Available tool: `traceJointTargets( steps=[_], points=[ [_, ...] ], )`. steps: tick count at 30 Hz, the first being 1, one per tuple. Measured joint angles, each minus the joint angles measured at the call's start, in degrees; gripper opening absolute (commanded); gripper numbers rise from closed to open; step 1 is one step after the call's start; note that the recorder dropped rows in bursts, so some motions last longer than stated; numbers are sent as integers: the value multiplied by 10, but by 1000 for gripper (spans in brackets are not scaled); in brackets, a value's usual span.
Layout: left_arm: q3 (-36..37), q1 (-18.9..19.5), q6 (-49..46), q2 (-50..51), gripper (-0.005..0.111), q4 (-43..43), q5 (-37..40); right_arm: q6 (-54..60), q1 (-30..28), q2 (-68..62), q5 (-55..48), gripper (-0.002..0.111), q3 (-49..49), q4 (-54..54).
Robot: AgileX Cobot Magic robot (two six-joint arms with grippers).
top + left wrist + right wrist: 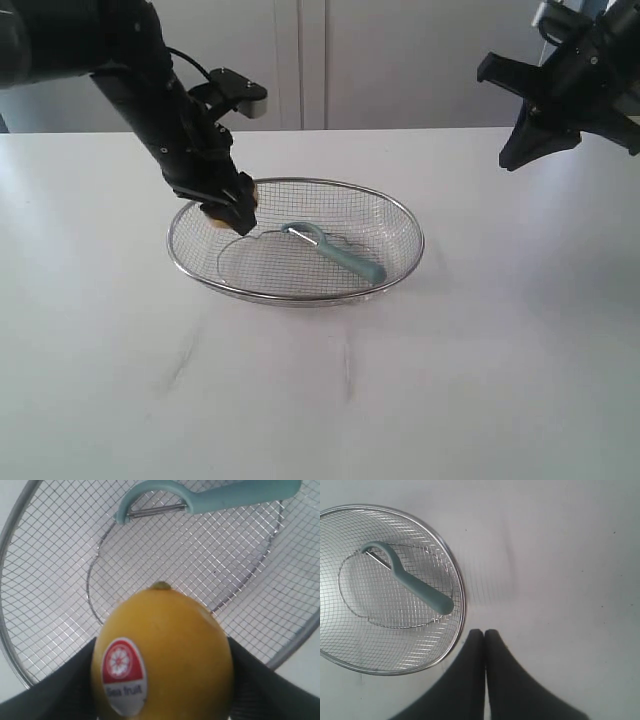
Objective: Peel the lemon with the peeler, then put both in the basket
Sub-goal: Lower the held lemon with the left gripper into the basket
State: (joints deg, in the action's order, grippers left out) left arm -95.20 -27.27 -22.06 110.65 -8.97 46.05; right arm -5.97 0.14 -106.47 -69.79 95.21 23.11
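Note:
My left gripper [232,205] is shut on the yellow lemon [218,217] and holds it over the left end of the wire mesh basket [300,298]. In the left wrist view the lemon [165,650] fills the space between the dark fingers [75,685] and carries a red and white sticker. The teal peeler [340,255] lies inside the basket, its blade end toward the lemon. The same peeler [220,497] rests on the mesh beyond the lemon. My right gripper [515,155] hangs high at the right, shut and empty. Its wrist view shows the basket [461,595] and the peeler [415,582].
The basket stands in the middle of a white table [480,380]. White cabinet doors [400,60] rise behind the table's far edge.

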Motion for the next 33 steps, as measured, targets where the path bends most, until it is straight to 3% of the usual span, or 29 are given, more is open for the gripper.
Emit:
traceJointTargets(
  steps=[33],
  points=[
    [-25,0,-7,127,0,11,-103,-1,0,0,0,0,0,0]
  ],
)
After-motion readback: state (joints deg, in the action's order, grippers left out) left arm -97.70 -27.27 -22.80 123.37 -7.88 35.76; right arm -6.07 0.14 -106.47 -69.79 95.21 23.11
